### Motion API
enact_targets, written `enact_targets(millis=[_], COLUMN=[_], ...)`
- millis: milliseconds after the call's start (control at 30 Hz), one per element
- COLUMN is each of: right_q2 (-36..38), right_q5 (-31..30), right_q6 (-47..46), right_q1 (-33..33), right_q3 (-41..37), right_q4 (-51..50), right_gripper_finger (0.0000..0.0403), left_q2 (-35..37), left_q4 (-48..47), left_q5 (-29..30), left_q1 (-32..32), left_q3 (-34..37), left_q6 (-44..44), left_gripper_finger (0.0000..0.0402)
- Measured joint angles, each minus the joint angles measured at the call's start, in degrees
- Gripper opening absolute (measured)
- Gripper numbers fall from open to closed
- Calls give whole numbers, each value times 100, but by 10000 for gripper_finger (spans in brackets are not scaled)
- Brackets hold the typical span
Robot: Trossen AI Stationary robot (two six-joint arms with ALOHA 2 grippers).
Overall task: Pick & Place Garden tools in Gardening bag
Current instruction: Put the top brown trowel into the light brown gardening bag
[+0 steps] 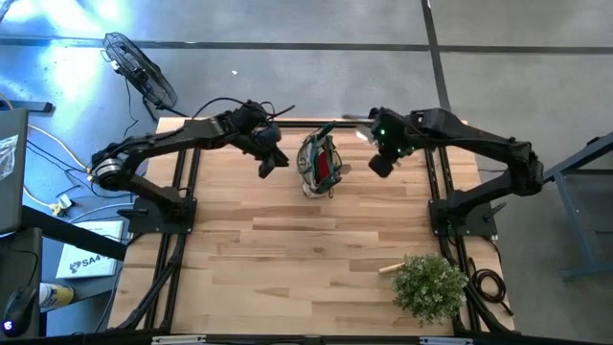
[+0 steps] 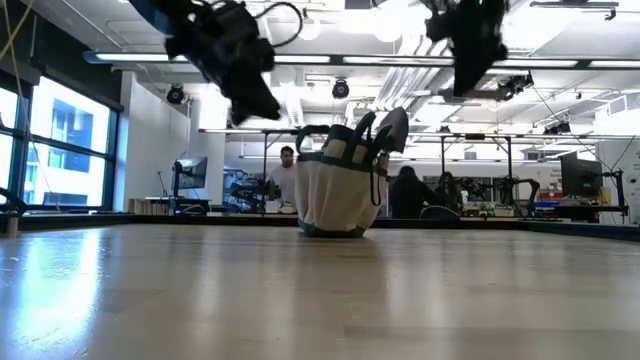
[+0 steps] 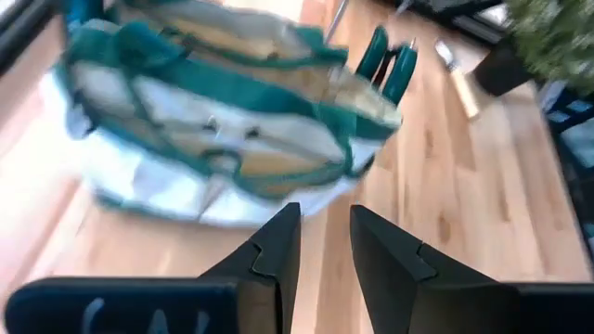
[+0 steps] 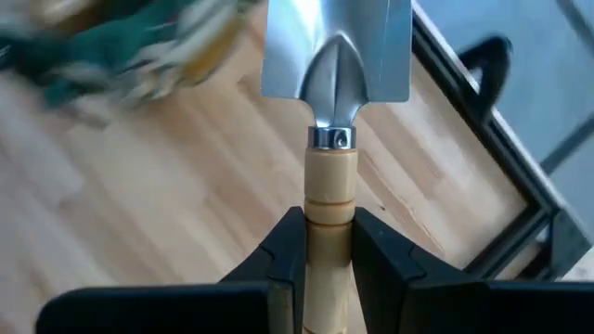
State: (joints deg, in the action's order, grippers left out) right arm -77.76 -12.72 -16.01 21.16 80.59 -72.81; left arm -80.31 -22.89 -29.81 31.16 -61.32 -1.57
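Observation:
The gardening bag (image 1: 319, 163) stands upright on its base near the table's far edge, cream-white with dark green trim. Green tool handles (image 2: 388, 130) stick up out of it. My left gripper (image 1: 271, 159) hovers just left of the bag, above the table. Its fingers (image 3: 278, 250) stand a little apart with nothing between them. Right of the bag, my right gripper (image 1: 381, 165) is raised and shut on a trowel with a metal blade (image 4: 336, 46) and a pale wooden handle. My right gripper pinches the trowel's wooden handle (image 4: 330, 190) between its two fingers, a short way behind the metal collar. The handle lies across the fingers and the blade sticks out to the side, about level. The trowel is lifted clear of the table.
A bushy green plant (image 1: 428, 285) stands at the near right corner, with a pale wooden handle (image 1: 388, 268) lying on the table beside it. A fan (image 1: 142, 69) stands beyond the far left corner. The table's near middle (image 1: 306, 259) is bare wood.

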Motion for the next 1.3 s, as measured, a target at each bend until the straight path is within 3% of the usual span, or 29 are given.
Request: enact_targets(millis=[300,567,833,1000,1167,1300], right_q2=[-851,-2583,-3224,-3243,-3228,-3120], right_q5=[-717,-691,-513,-432,-734,-836], right_q6=[281,915,1180,1039,508,446], right_q1=[-1427,-2026,-2156,-2154,-2200,-2432], right_q3=[1065,2654,4008,4031,4031,4031], right_q4=[-1258,-1715,-1712,-1726,-1644,-1088], right_gripper_finger=[51,51,51,51,51,51], left_q2=[1555,2299,2359,2356,2358,2358], left_q4=[-1319,-2246,-2792,-1931,-285,1204], left_q5=[1261,1304,1111,723,58,-105], left_q1=[72,72,71,3,-470,-1050], left_q3=[-2,-2,274,708,1067,1472], left_q6=[-216,76,229,117,48,32], left_gripper_finger=[93,93,93,93,93,93])
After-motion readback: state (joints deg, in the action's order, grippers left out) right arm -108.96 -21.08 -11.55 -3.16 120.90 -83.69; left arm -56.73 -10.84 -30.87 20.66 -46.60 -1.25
